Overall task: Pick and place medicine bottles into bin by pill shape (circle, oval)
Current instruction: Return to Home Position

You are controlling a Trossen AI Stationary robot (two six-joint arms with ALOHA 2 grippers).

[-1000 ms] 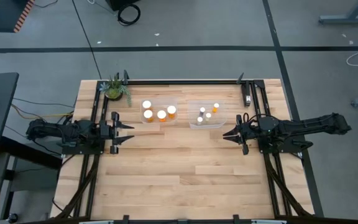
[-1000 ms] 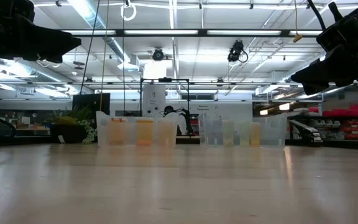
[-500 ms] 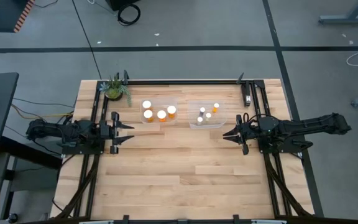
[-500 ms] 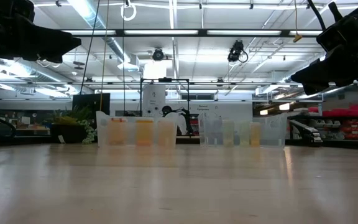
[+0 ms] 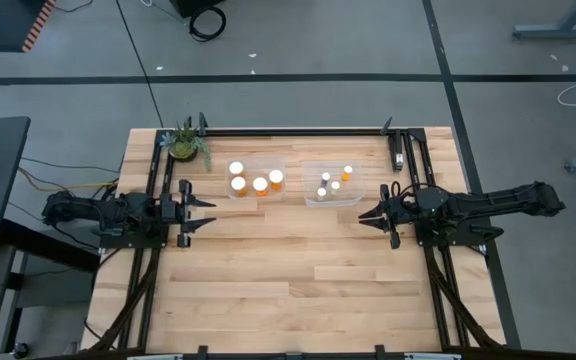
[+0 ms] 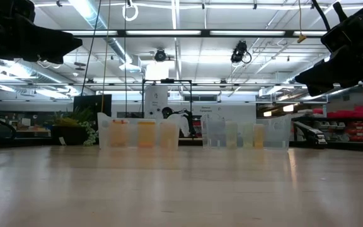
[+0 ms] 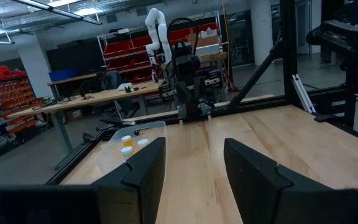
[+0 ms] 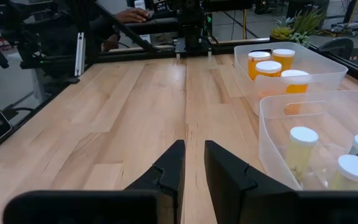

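Observation:
Two clear plastic bins stand side by side at the table's far middle. The left bin [image 5: 256,178] holds four wider amber medicine bottles [image 8: 270,67] with white caps, standing upright on its floor. The right bin [image 5: 333,184] holds several smaller bottles [image 5: 330,184], also upright. My left gripper [image 5: 208,213] hovers open at the table's left side, above the wood, with nothing between its fingers [image 7: 145,168]. My right gripper [image 5: 361,215] hovers shut at the right side, pointing toward the table's middle, holding nothing.
A small potted plant [image 5: 186,143] stands at the far left corner. Black frame rails [image 5: 298,131] run along the far edge and both sides. Bare wood [image 5: 288,280] stretches between the arms and toward the near edge. A person's hand [image 8: 132,15] shows beyond the table.

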